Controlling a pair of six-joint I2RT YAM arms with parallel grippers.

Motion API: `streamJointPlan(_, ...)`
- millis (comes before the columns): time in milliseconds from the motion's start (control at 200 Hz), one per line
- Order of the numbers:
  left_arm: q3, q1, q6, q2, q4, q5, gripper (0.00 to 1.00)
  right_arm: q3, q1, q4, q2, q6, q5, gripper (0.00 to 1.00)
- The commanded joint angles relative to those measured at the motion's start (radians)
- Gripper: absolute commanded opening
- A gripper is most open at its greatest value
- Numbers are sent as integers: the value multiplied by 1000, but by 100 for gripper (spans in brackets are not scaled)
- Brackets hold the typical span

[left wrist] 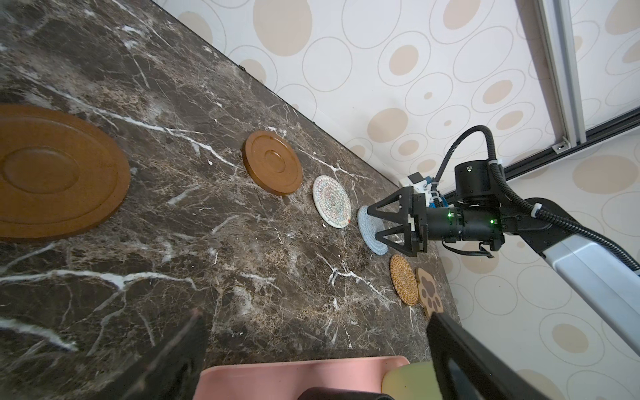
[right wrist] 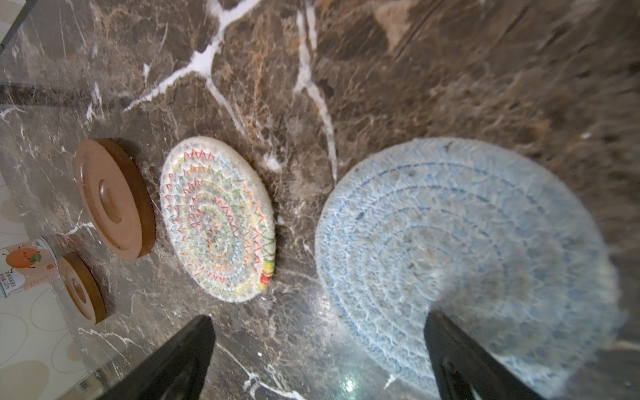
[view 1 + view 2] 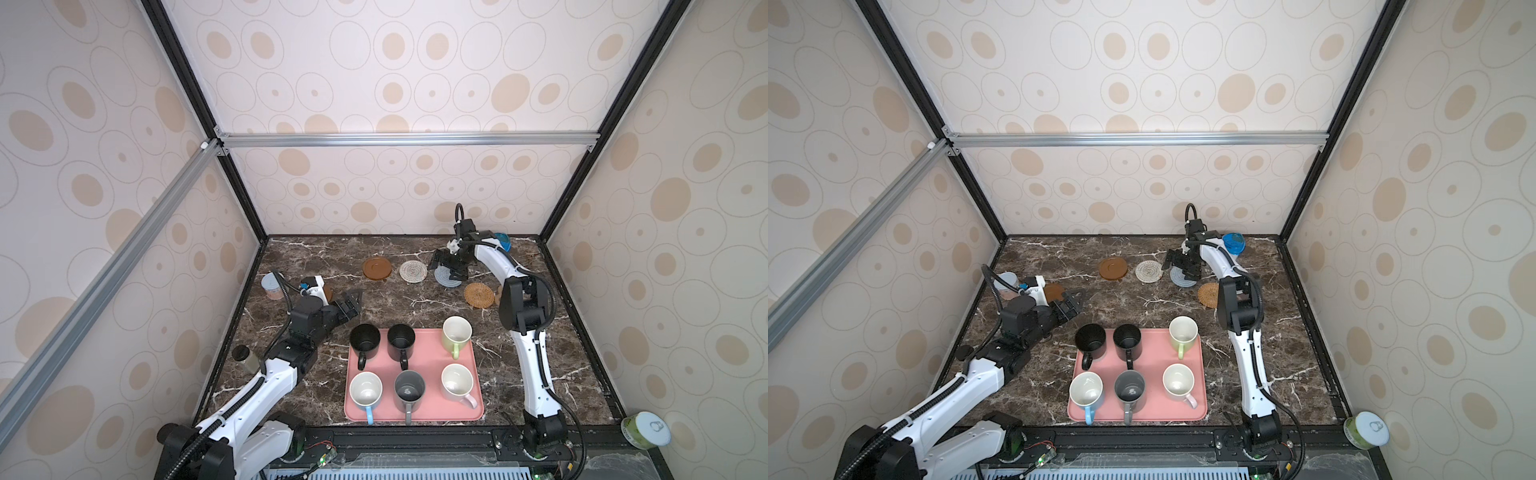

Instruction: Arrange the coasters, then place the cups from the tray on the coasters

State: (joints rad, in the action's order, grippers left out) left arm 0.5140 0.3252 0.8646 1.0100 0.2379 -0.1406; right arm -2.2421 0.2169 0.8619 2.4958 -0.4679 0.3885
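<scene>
Nearest the camera, the pink tray (image 3: 430, 361) lies flat at the front middle of the marble table (image 3: 415, 299) and carries all six cups upright in two rows of three. Back row: first black cup (image 3: 364, 338), second black cup (image 3: 401, 336), light green cup (image 3: 457, 330). Front row: light blue cup (image 3: 365, 388), dark grey cup (image 3: 409, 388), pale pink cup (image 3: 457, 380). No cup stands on a coaster. Beyond the tray, a brown ringed disc (image 3: 377, 268), the whitish woven coaster (image 3: 413, 271) and the grey-blue woven coaster (image 3: 446, 277) lie in a line, close together but apart. The rattan coaster (image 3: 478, 295) lies nearer and to the right, with the paw-shaped coaster (image 1: 429, 292) just beside it. A second brown disc (image 3: 1054, 292) lies well apart at the left, near the grey-lidded jar (image 3: 272, 286). The right gripper (image 3: 446, 268) is over the grey-blue woven coaster with jaws spread wide, gripping nothing; contact with the coaster cannot be determined. The left gripper (image 3: 352, 302) is beside the second brown disc, just behind the tray's left corner, with jaws spread and empty.
</scene>
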Motion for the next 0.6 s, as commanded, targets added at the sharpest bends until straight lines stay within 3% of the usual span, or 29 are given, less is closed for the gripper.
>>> streamJointPlan(0, 6, -5, 8, -21, -21, 20, 100, 7, -4, 5, 43, -11, -13, 98)
streamJointPlan(590, 2, -6, 6, -30, -25, 19, 100, 13, -8, -17, 38, -35, 5, 98)
